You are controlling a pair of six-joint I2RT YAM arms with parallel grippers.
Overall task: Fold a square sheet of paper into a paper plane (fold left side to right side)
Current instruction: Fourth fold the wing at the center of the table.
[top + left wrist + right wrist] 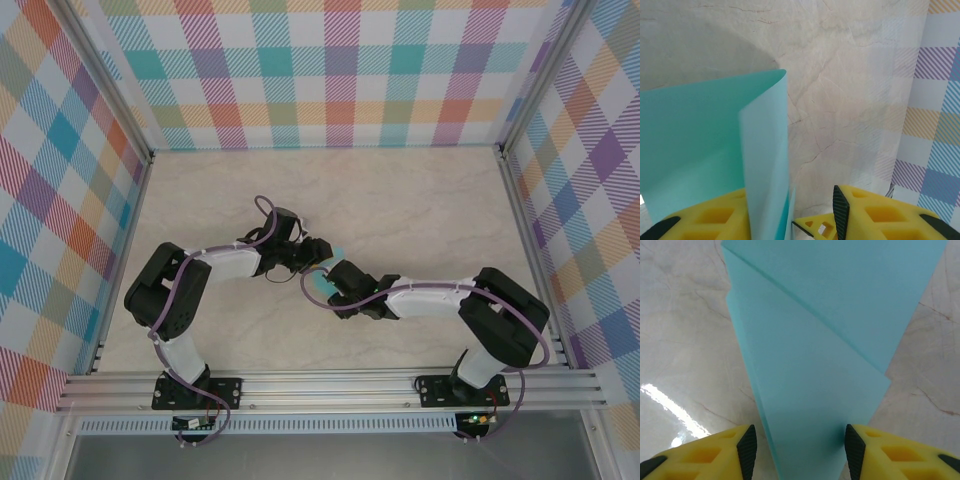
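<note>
Folded turquoise paper (815, 365) lies near the middle of the marble-patterned tabletop (400, 200), between the two grippers, which meet there from opposite sides.

Right gripper (800, 450): jaws apart, straddling the narrow end of the paper. The right wrist view shows overlapping layers with a diagonal folded edge running from upper left to lower right, and the paper widens away from the gripper. Its right edge reaches the inner face of one black-tipped yellow finger (865, 455); a thin strip of tabletop shows between its left edge and the other finger. Whether the pads press on the paper cannot be told.

Left gripper (792, 212): jaws apart, not clamped. In the left wrist view part of the paper stands up off the table in a curved flap, rising beside the left-hand yellow finger (715, 220). Bare tabletop shows between the flap and the opposite finger.

From the overhead camera, only small slivers of turquoise show beside the two wrists, the rest covered by the arms. Checked walls (340, 70) enclose the table on three sides.
</note>
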